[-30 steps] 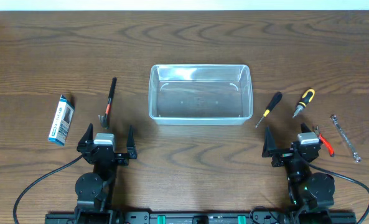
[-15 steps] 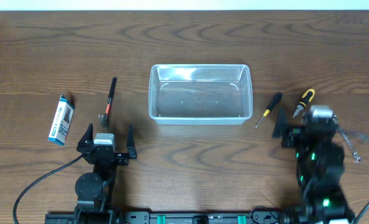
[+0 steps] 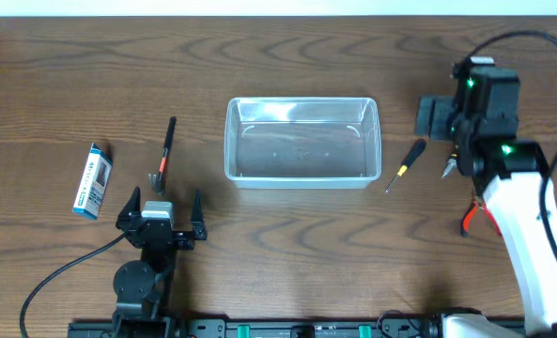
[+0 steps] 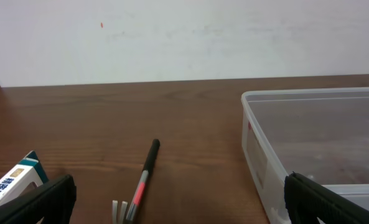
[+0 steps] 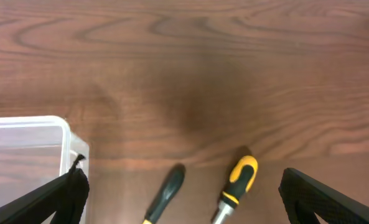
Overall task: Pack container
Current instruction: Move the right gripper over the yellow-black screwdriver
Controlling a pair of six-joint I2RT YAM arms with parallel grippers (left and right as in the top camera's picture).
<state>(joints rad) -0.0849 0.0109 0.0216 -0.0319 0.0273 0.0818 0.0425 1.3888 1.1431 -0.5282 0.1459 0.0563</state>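
While the left fingers (image 3: 196, 208) stand wide apart and hold nothing, high above the near edge of the surface (image 3: 287, 56) (a hammer (image 3: 163, 155) lies just ahead of them, a blue-and-white box (image 3: 92, 180) further to their left), the clear container (image 3: 302, 143) sits in the middle of the surface. Off its right end, the right fingers (image 5: 53, 202) hang spread wide and empty above a black-handled screwdriver (image 3: 405, 164) and a yellow-handled screwdriver (image 5: 237, 180), which lie side by side near the container, with red-handled pliers (image 3: 471, 218) nearer the front edge.
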